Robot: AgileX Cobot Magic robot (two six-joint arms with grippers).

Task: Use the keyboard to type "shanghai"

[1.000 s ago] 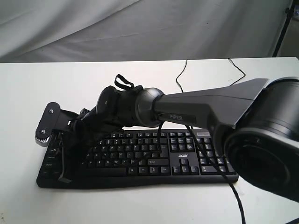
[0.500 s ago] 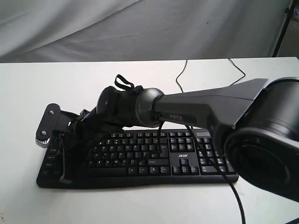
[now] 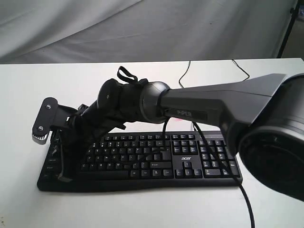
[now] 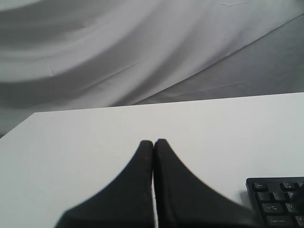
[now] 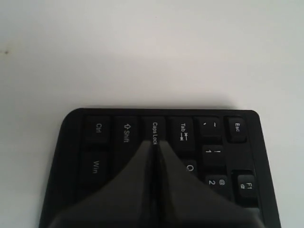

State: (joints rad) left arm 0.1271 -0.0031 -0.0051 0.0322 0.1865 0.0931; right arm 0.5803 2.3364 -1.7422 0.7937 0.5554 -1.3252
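One keyboard (image 3: 142, 161) lies left-to-right on the table's (image 3: 28, 95) near side, its "acer" logo (image 3: 188, 158) upright, the right gripper (image 5: 155, 142), pressed closed and empty on its "PiPER" arm (image 3: 213, 102), over Caps Lock (image 5: 154, 133) at its left end, the left gripper (image 4: 153, 142) likewise closed and empty above the table off that end.

Place: it looked like a robot test room | Signs: a plain white table (image 3: 142, 209), a grey cloth (image 3: 142, 28) hung behind it, a black stand (image 3: 288, 28)
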